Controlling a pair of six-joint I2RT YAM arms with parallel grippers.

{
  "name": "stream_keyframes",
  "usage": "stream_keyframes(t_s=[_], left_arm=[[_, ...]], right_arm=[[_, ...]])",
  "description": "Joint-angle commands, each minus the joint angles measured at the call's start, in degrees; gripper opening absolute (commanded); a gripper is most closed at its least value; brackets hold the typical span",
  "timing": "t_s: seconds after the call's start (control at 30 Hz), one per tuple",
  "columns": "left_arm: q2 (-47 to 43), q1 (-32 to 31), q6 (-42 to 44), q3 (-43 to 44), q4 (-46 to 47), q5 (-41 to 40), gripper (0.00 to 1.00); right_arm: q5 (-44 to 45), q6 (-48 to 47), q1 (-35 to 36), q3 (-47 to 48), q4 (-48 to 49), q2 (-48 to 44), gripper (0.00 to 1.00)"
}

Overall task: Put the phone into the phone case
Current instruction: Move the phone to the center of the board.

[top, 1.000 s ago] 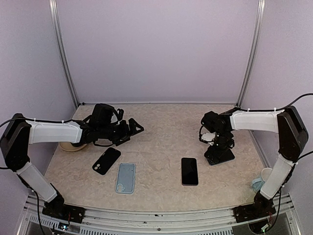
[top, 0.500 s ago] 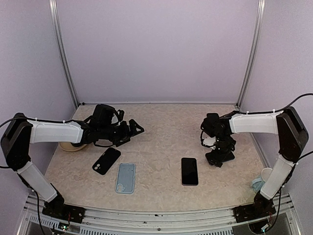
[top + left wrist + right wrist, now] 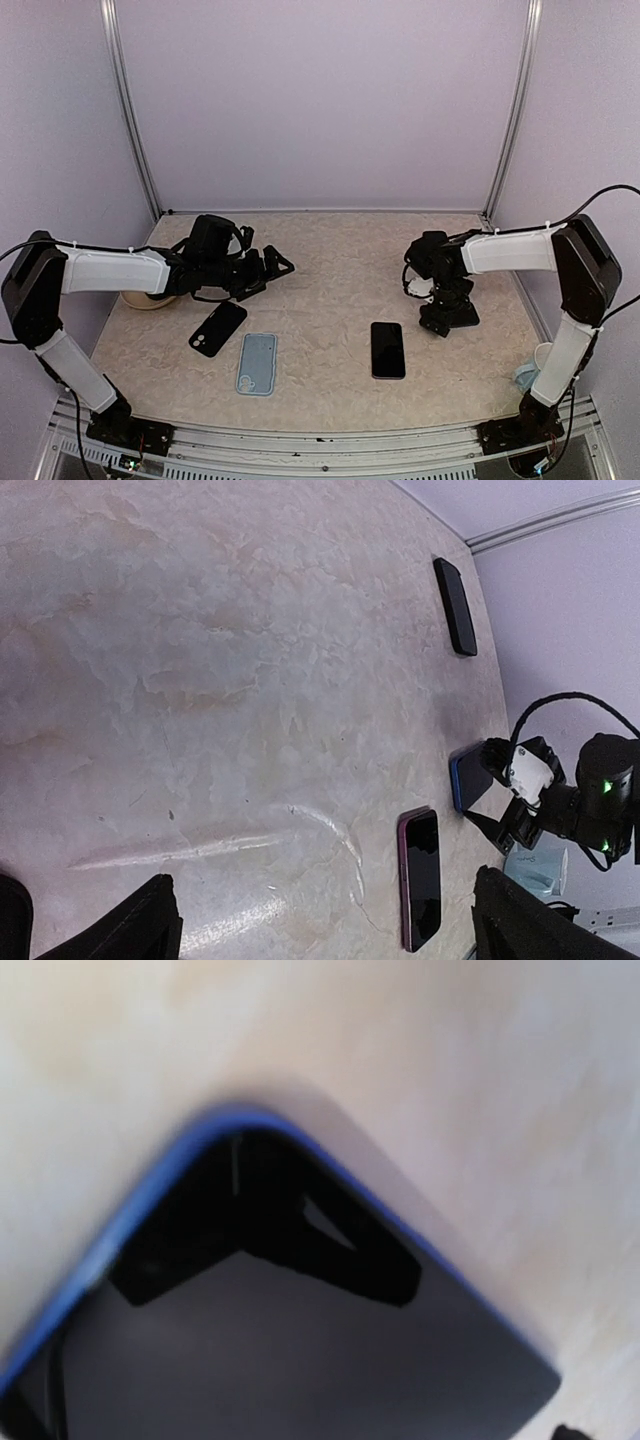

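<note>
The phone [image 3: 468, 778], a dark screen framed by a blue rim, is found toward the right edge of the bench [image 3: 340, 255], directly beneath the right fingers [image 3: 446, 320], which stand over it from above. In the overhead view it is partly hidden by them. From the left wrist view it appears to lie flat. The right fingers are open, not clenched on the phone, and the right wrist view is filled by a blurred corner of the screen. The pale blue case [image 3: 257, 363] is laid, seemingly hollow side up, close to the near edge and left of centre, well apart from the phone, so a carry across the bench is judged to be needed. The left fingers [image 3: 272, 277] are spread wide with nothing between them, above the bench toward the left edge, probably so that the case can be steadied. A black cover [image 3: 218, 328] lies just beside the case, a black phone [image 3: 388, 350] lies between the case and the right fingers, and another dark phone [image 3: 455, 605] is seen by the far right corner. None of these is touched.
</note>
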Motion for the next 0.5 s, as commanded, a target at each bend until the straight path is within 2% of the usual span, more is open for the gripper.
stream_keyframes(t_s=[0.0,0.37,0.47], left_arm=[[0.28,-0.29,0.0,-0.62,1.8,0.85,0.99],[-0.3,-0.24,-0.11,-1.64,2.01,0.58,0.99],[-0.21,-0.24,-0.35,-1.73,2.12,0.59,0.99]], right_arm=[[-4.98,-3.56,-1.53,1.26,7.88,2.77,1.0],[-19.93,-6.49,-10.16,4.68,10.29,7.42,1.0],[-21.4,-6.77,-11.99,4.96,10.86,8.18,1.0]])
